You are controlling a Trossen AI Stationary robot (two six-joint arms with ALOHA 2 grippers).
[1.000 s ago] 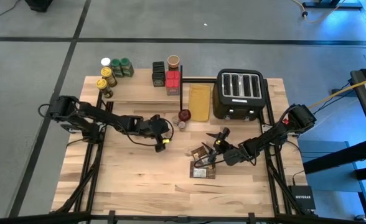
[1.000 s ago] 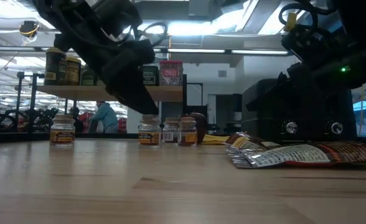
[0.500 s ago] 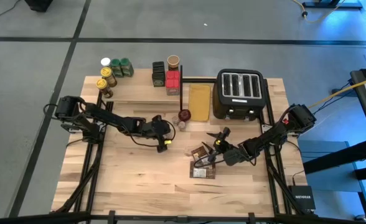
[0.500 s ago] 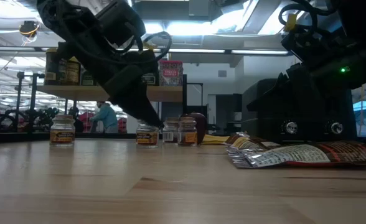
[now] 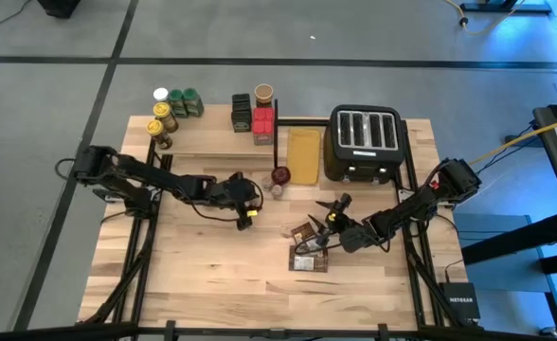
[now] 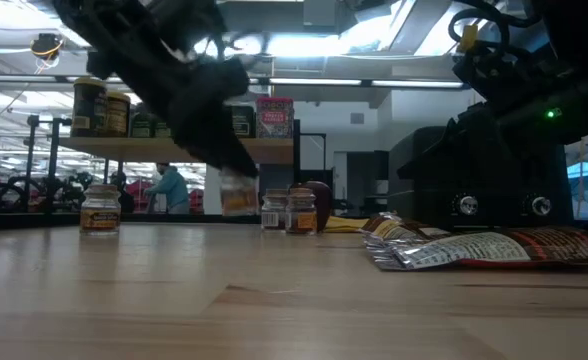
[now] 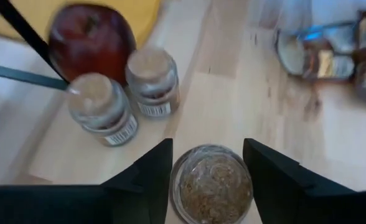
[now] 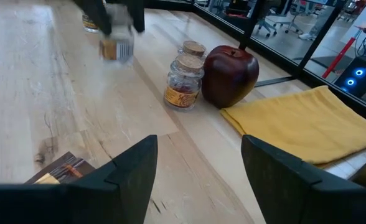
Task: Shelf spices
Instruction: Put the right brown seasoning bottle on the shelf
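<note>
My left gripper is shut on a small glass spice jar, which floats just above the table in the low view. Two more jars stand on their bases beside a red apple. Another jar stands alone farther off. The shelf at the table's far left carries jars and boxes. My right gripper is open and holds nothing, low over the flat brown packets. My left gripper pinches the jar between its two fingers, one on each side of the glass body. The fingers slant down from the table's left side. The jar stays roughly upright and is lifted clear of the table.
A black toaster stands at the far right, with a yellow cloth lying beside it. The packets lie flat on the table's right half. The near half of the tabletop is otherwise bare wood.
My left gripper came down onto the jar that stood on the table, took hold of it and rose again. The jar now hangs a little above the wood, clear of it. The two jars by the apple kept their places.
</note>
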